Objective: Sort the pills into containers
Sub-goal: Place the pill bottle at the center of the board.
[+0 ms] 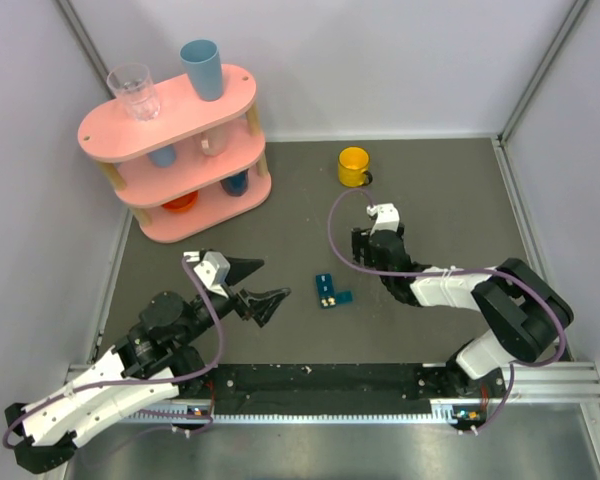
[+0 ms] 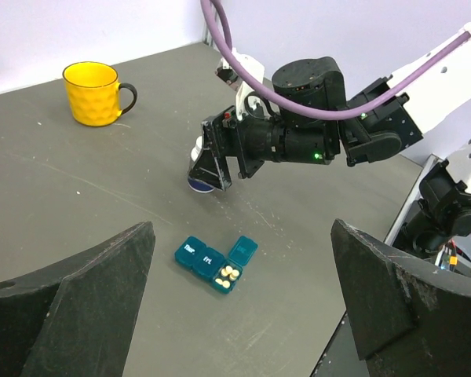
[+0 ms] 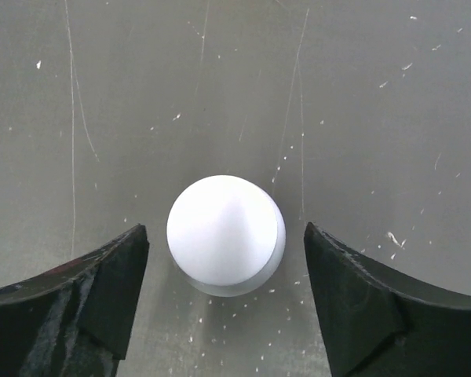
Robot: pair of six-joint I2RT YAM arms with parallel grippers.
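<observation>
The containers are a dark-teal pill box (image 2: 200,258) (image 1: 330,291) lying in the middle of the table. Two of its lids are shut and the end lid stands open. Several yellow pills (image 2: 227,273) lie in the open compartment. My left gripper (image 2: 242,232) (image 1: 276,278) hovers left of the box, open and empty. My right gripper (image 3: 224,228) (image 1: 365,245) points down over a small white capped bottle (image 3: 225,232) (image 2: 197,179). Its fingers (image 3: 102,283) stand open on either side of the cap, with a gap on both sides.
A yellow mug (image 1: 353,166) (image 2: 94,93) stands at the back of the table. A pink three-tier shelf (image 1: 110,135) with cups and a glass stands at the back left. White walls close in the table on three sides.
</observation>
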